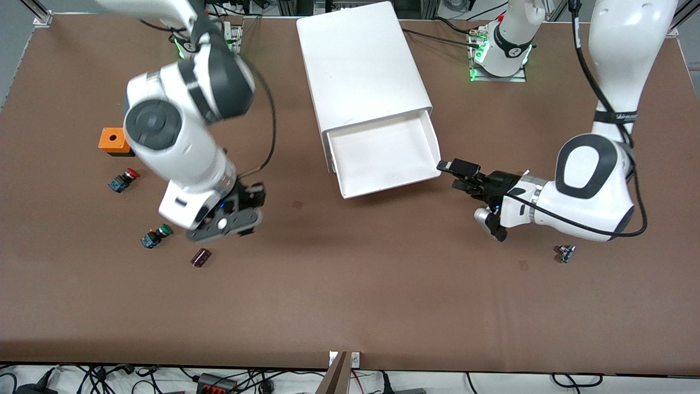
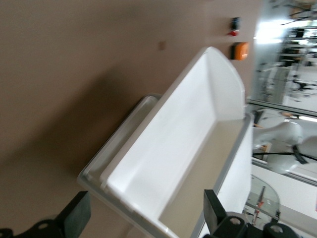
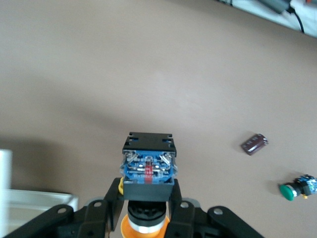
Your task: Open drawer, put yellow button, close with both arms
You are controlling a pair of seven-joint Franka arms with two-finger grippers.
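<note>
The drawer (image 1: 383, 153) is the top one of the white cabinet (image 1: 361, 65) and stands pulled out and empty. My left gripper (image 1: 456, 175) is open at the drawer's front corner toward the left arm's end. In the left wrist view its fingers (image 2: 74, 218) straddle that corner of the drawer (image 2: 163, 163). My right gripper (image 1: 249, 212) hangs over the table between the green button and the drawer. In the right wrist view it (image 3: 147, 196) is shut on the yellow button (image 3: 148, 166), blue base outward and yellow cap toward the palm. The gripper hides the button in the front view.
Toward the right arm's end lie an orange block (image 1: 112, 139), a red-capped button (image 1: 124, 179), a green-capped button (image 1: 156, 236) and a dark cylinder (image 1: 200, 257). A small part (image 1: 566, 253) lies near the left arm's elbow.
</note>
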